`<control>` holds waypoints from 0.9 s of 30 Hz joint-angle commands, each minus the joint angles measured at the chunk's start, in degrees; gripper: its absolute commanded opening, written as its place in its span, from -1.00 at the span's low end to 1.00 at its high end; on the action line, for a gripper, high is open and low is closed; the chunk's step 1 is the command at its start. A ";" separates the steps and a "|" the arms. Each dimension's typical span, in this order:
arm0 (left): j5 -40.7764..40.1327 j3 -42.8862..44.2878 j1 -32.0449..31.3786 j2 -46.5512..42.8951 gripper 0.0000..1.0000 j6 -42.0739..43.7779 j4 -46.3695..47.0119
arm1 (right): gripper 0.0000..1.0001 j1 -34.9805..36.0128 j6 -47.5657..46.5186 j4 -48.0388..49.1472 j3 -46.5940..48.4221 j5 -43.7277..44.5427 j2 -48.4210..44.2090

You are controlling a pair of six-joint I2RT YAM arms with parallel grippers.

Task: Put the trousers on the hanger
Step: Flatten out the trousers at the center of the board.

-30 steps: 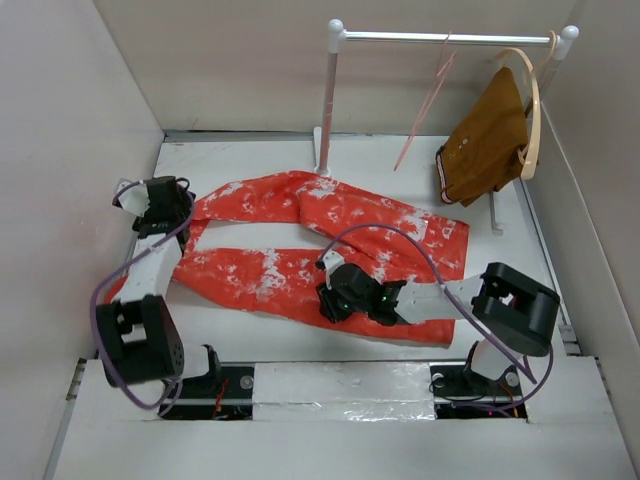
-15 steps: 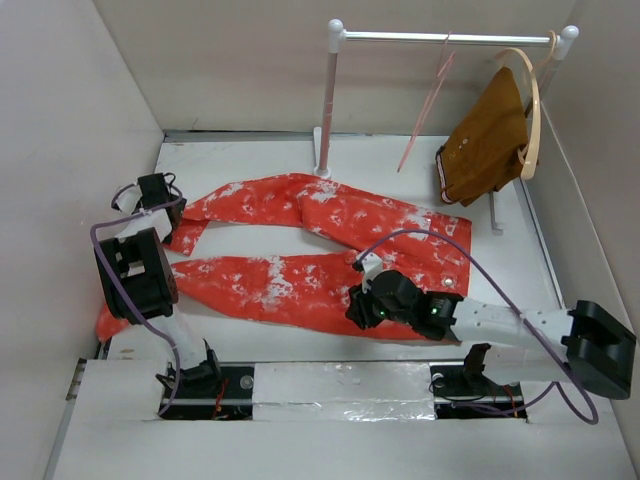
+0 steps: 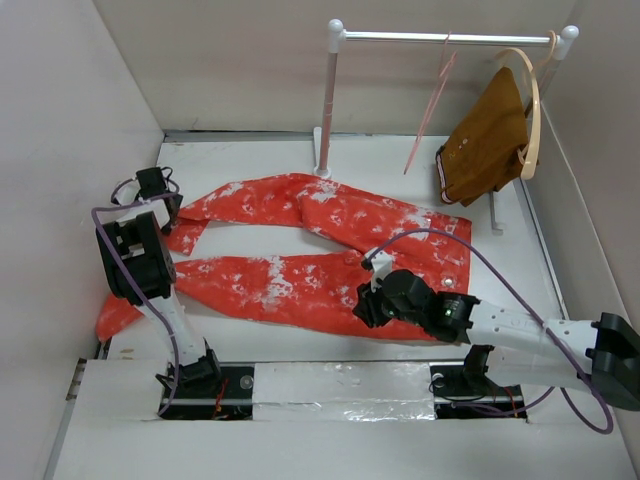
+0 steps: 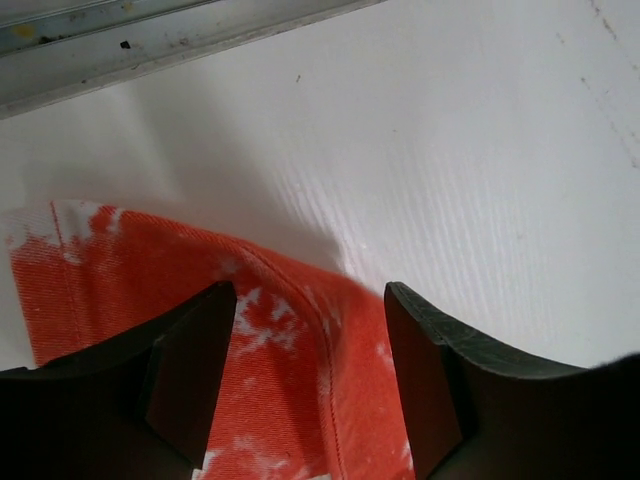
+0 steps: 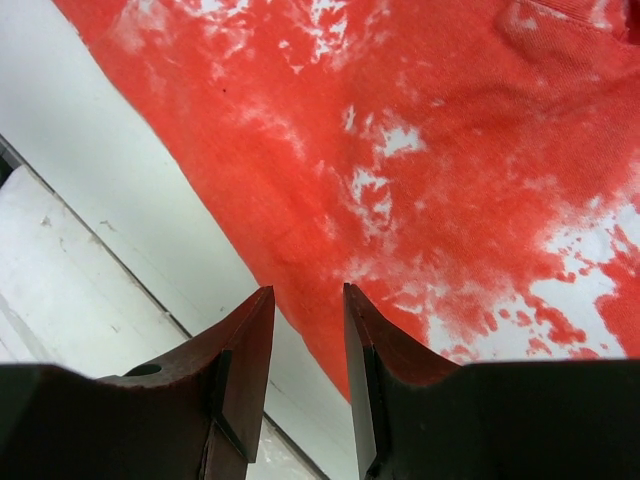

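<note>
Two-legged orange-red white-mottled trousers (image 3: 330, 215) flat, left gripper (image 4: 310, 300) agape, right gripper (image 5: 307, 297) narrowly parted

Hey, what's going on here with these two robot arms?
Two arms are working on the trousers, which lie spread flat on the table. The left pincer is open over a leg cuff; the right pincer is slightly open at the cloth's near edge. Neither seems to grip cloth yet. The pink hanger hangs bare on the rail at the back.
</note>
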 commanded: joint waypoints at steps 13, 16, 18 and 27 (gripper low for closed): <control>9.70 12.86 -5.12 -9.23 -1.00 4.42 7.46 | -0.23 -3.59 -2.35 -0.21 3.85 2.27 -3.98; 11.90 15.51 -7.14 -12.32 -1.00 4.51 7.54 | -0.24 -4.91 -3.06 0.06 3.93 1.57 -4.33; 13.22 15.34 -8.28 -15.57 -1.00 4.60 8.33 | -0.24 -5.44 -3.58 0.06 3.85 1.57 -5.12; 16.46 -5.56 -0.39 -19.91 -1.00 3.81 19.41 | -0.24 -7.29 -4.29 -0.47 2.62 -0.01 -7.94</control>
